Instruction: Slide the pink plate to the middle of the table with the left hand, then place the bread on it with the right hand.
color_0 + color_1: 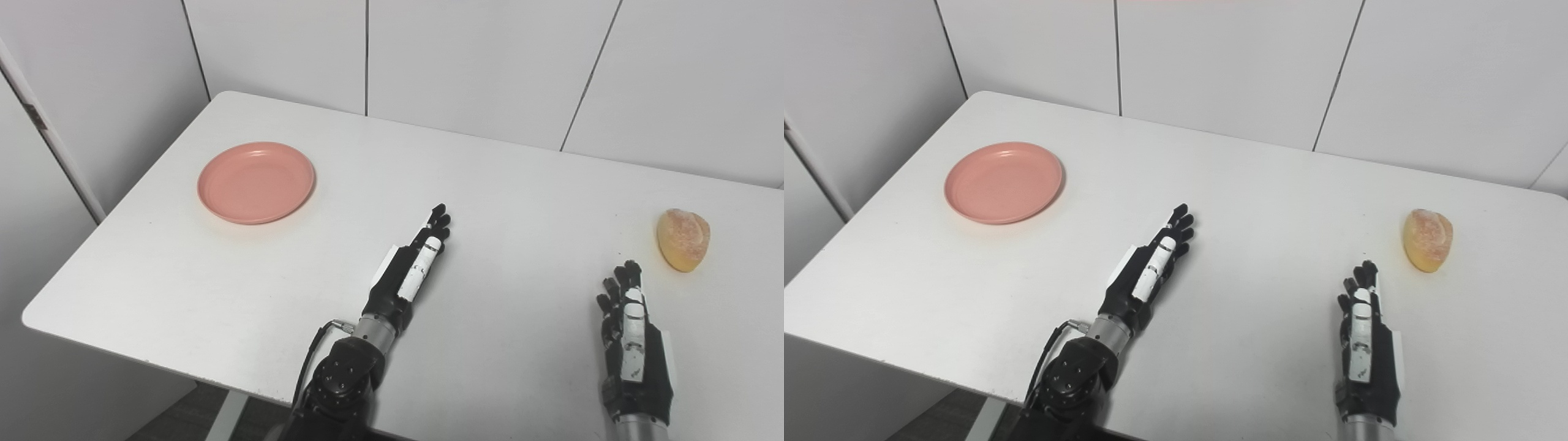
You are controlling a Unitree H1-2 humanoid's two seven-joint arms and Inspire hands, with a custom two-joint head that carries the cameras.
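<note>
- Left hand [409, 269], black with white panels: extended flat over the white rectangular tabletop [502, 184], fingers straight and close together, pointing up and away toward the far edge. Released, nothing in it.
- Whether the left hand's palm rests on the surface or sits just above it: cannot tell.
- Round pink plastic plate [256, 182]: well apart from the left hand, off to its far left, lying flat near the table's left side. Nothing on it. No contact with either hand.
- Right hand [1363, 334], same black-and-white build: also stretched out over the tabletop, fingers straight, pointing away. Released, nothing held.
- Golden-brown rounded piece of bread [1428, 239] with a pale sugary-looking top: lies on the table just ahead of the right hand's fingertips and a little to their right. Near, but a clear gap of bare table shows between them; not touching.
- The bread is far to the right of the left hand; the plate is far to the left of the right hand.
- Between the two hands: bare white table.
- Left arm's dark wrist joint [346, 373] with a thin black cable [309, 358] looping off it sits behind the left hand, near the table's near edge.
- White panelled wall [490, 55] stands beyond the far edge, ahead of both hands.
</note>
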